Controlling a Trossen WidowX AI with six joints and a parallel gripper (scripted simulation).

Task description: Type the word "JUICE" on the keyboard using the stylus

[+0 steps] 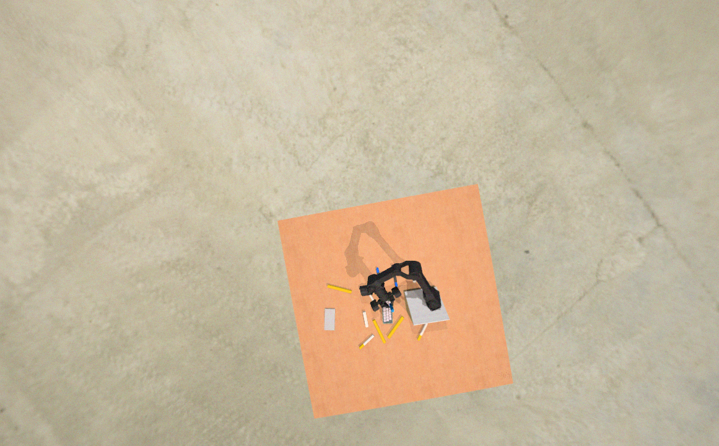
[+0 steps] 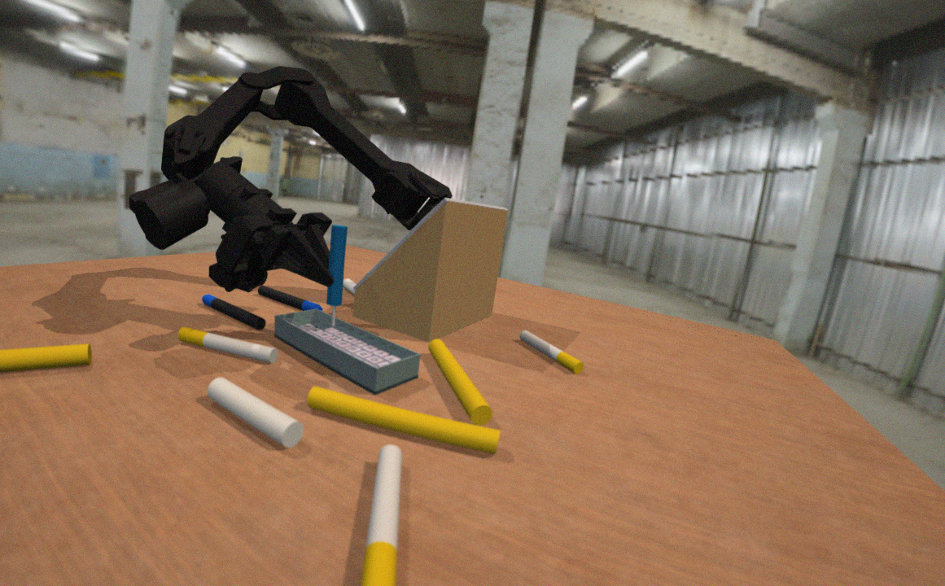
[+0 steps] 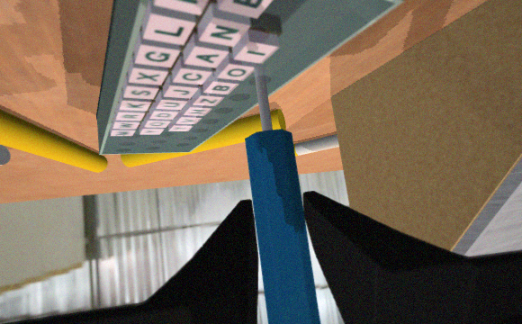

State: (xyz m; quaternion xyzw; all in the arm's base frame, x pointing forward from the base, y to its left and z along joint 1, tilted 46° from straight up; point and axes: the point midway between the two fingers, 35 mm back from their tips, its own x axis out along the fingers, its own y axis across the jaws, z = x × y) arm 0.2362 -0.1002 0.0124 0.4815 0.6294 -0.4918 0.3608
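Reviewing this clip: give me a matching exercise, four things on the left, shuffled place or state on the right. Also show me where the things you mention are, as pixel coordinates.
1. Blue stylus (image 2: 336, 265) (image 3: 279, 211)
2. Keyboard (image 1: 387, 320) (image 2: 344, 356) (image 3: 146, 145)
3. Wedge-shaped block (image 1: 428, 316) (image 2: 431, 273) (image 3: 414, 117)
4. Light gray rectangle (image 1: 329, 319)

A. carries pale keys with dark letters, inside a gray-green tray-like case
B. lies flat at the left part of the tabletop in the top view
C. gripped between the fingers of the tool (image 2: 333, 282) (image 3: 281, 200)
D. has brown sides and a sloping gray top

Pairs: 1-C, 2-A, 3-D, 4-B
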